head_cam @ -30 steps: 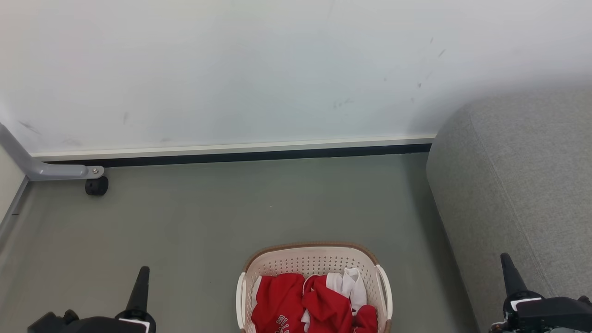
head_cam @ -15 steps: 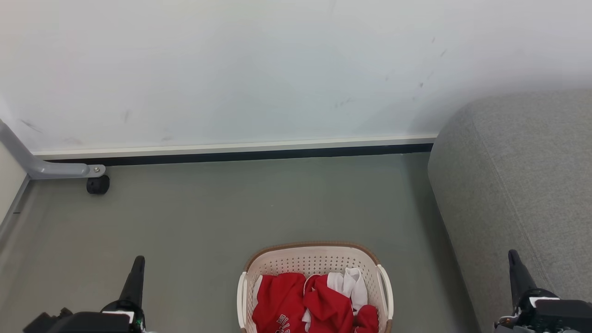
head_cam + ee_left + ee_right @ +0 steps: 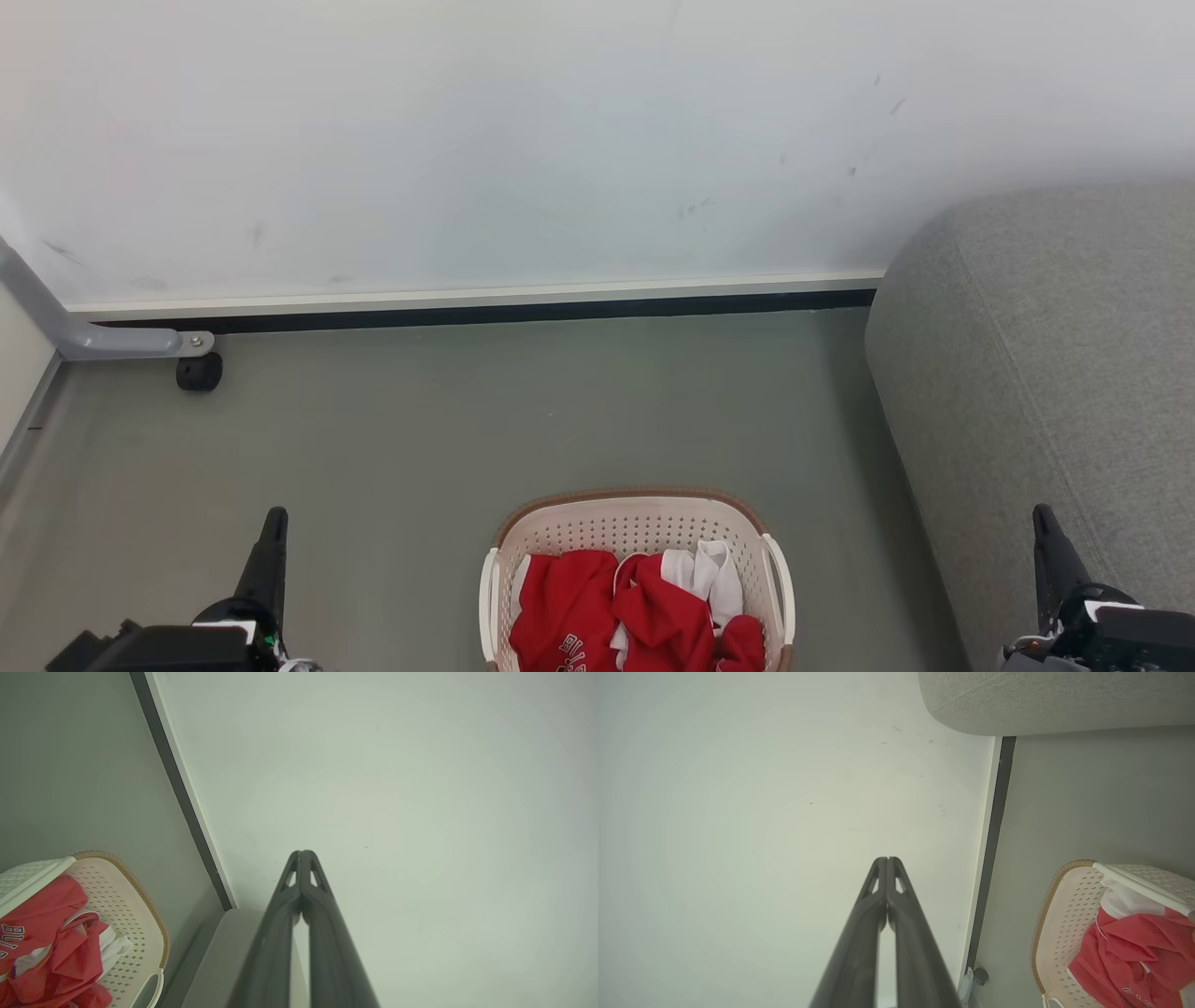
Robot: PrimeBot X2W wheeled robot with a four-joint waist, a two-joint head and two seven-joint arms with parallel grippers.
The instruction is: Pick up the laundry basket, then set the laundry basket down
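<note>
The laundry basket [image 3: 635,523], cream with perforated walls, a brown rim and white side handles, stands on the grey floor at the bottom centre of the head view, holding red and white clothes. My left gripper [image 3: 274,523] is shut, well to the basket's left and apart from it. On the far right, beside the grey sofa, my right gripper [image 3: 1042,519] is shut too and also clear of the basket. In the left wrist view the shut gripper [image 3: 302,853] points at the wall, with the basket [image 3: 135,905] at lower left. From the right wrist, the shut gripper [image 3: 886,859] has the basket [image 3: 1059,924] at lower right.
A grey upholstered sofa [image 3: 1046,373] fills the right side, close to the basket. A white wall with a dark baseboard [image 3: 485,313] runs across ahead. A grey metal leg with a black caster [image 3: 198,371] sits at the left by the wall.
Both grippers have slid slightly higher and slightly outward in the head view. The basket has stayed where it was.
</note>
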